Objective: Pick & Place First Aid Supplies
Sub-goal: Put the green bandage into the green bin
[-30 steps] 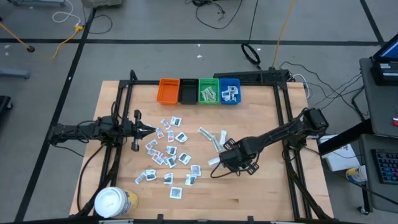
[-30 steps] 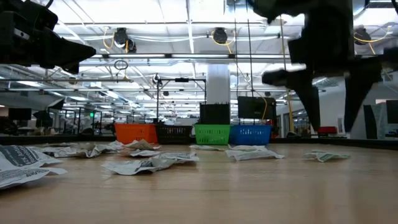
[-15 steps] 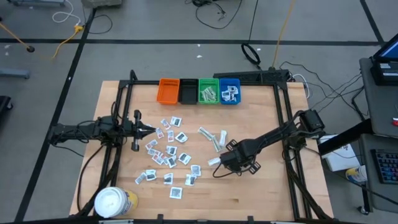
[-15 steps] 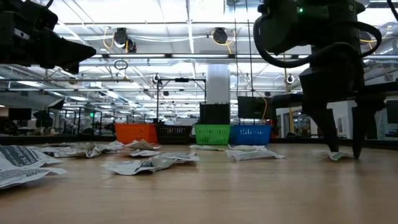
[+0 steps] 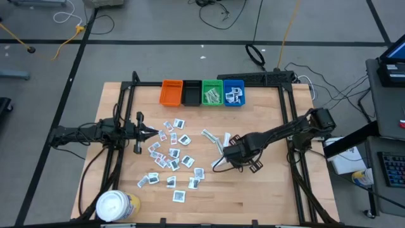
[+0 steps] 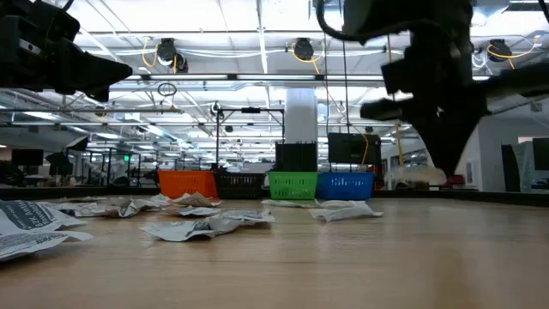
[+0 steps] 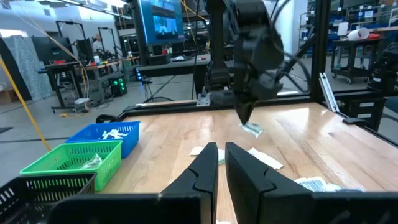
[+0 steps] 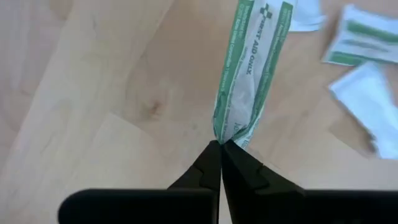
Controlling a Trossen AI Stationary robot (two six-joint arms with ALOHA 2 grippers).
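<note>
My right gripper points down over the table's middle right, shut on a long green-white strip wrapper, which the low view shows lifted off the wood. The other first aid supplies lie flat on the table: several white sachets at centre left and a few strip wrappers just beyond my right gripper. My left gripper stays level at the table's left, shut and holding nothing. My right gripper pinches one short end of the strip wrapper between its two fingertips, coming from above and pointing down. The wrapper is crumpled where it is pinched. The rest sticks out sideways from the fingertips, clear of the table.
Four small bins stand in a row at the far edge: orange, black, green and blue, the last two with packets inside. A white-lidded yellow tub stands at the near left corner. Bare wood lies near right.
My right gripper came down with open fingers on either side of the strip wrapper, shut on its end and rose again, shifting a little toward the far edge. The wrapper has left the table and now hangs at the fingertips.
</note>
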